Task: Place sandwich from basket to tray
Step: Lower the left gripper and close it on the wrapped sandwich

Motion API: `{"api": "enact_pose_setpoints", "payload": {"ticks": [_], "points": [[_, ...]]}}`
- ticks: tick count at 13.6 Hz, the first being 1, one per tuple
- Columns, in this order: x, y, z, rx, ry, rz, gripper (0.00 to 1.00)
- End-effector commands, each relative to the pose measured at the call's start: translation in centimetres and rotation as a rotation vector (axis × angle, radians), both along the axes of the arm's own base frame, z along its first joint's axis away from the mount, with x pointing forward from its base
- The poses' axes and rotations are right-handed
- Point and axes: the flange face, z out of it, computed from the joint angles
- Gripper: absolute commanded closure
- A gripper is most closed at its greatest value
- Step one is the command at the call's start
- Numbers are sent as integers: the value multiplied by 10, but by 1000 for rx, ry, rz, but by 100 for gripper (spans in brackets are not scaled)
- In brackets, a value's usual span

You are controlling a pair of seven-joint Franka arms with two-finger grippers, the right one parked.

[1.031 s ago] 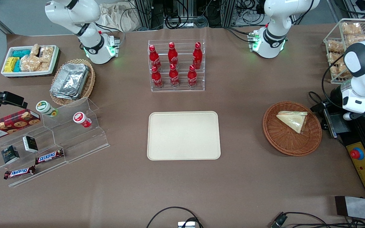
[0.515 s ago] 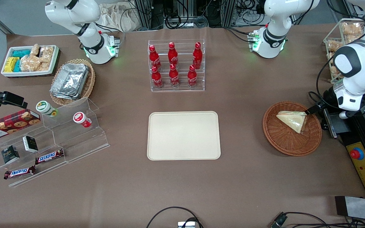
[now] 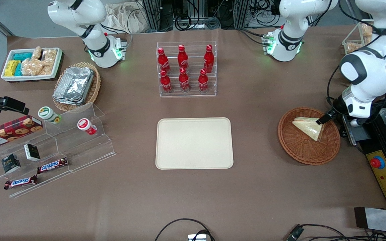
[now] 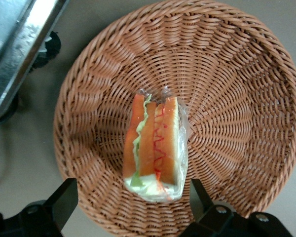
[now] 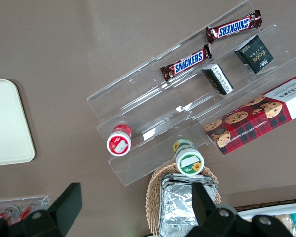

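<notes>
A: Where is the sandwich (image 3: 308,128)?

B: It lies in the round wicker basket (image 3: 300,150), toward the rim nearest the working arm. The wrist view shows its cut edge (image 4: 155,145): orange layers, green leaf, a red squiggle, all under clear wrap.

A: And the gripper (image 4: 133,202)?

B: Above the basket, over the sandwich's wide end. Its fingers (image 4: 64,200) are spread apart, one on each side of the sandwich, neither touching it. From the front, one dark fingertip shows just over the basket's rim.

A: The tray (image 3: 194,143)?

B: On the brown surface (image 3: 260,187), well apart from the basket, toward the parked arm's end. A rack of red bottles (image 3: 184,68) stands farther from the front camera than the tray.
</notes>
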Motion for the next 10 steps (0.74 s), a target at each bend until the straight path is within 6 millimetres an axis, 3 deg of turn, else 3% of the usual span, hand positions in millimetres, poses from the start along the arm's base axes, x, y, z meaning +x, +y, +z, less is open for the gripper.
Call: {"api": "enact_pose_setpoints", "payload": {"ticks": [1,7,10], "points": [[3,-12,-12,7,-21,22,0],[5,-20,-34,22,-36,25,0],[4,-19,-35,23,-35,26,14]]}}
